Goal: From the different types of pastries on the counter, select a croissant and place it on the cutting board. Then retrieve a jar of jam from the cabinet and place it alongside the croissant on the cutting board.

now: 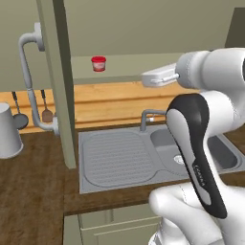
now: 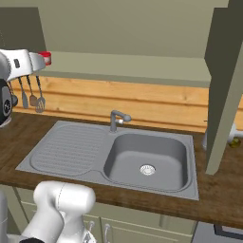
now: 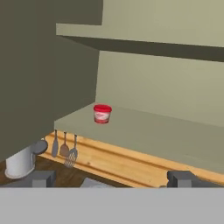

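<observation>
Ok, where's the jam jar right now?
The red-lidded jam jar stands on the open cabinet's bottom shelf, toward its left end, above the hanging utensils; in the left base view it sits above the sink.

Honestly nothing readable here. The jar (image 3: 102,114) has a pale label but it's just a blur, and there's some tiny lettering on the arm's dark cover (image 1: 200,174) that's too small to make out.

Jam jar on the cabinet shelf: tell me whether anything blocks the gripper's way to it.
Nothing visible does. The jam jar stands alone on the open cabinet shelf, both doors swung wide. In the hand view the open gripper faces it across bare shelf, still some way off.
</observation>
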Robot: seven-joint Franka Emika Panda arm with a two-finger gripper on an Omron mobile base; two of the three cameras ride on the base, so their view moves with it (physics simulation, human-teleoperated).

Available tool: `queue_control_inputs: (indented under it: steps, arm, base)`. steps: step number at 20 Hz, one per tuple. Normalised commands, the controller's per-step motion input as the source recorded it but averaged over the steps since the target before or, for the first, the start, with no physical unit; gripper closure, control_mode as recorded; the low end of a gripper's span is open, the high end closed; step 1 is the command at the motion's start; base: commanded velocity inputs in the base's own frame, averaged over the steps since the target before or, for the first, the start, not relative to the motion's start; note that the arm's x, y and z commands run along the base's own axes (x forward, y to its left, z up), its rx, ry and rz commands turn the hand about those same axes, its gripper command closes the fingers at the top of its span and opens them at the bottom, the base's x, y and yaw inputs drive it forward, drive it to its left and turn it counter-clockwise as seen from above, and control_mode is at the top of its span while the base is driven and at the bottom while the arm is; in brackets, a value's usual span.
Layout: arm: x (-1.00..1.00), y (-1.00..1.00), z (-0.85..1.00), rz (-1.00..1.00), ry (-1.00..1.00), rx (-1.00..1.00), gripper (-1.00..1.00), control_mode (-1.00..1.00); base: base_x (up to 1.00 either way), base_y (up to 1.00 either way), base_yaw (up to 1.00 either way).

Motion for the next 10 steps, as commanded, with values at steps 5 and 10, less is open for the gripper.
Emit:
queue_control_inputs:
  steps: [5,10]
  arm:
    - [0.05,0.02,0.00,0.00,0.02,0.00,-1.00,-1.00]
    - [0.01,0.15,-0.04,0.00,0.00,0.00,-1.00,-1.00]
  base:
    - [0.00,0.00,0.00]
    - [0.00,0.00,0.00]
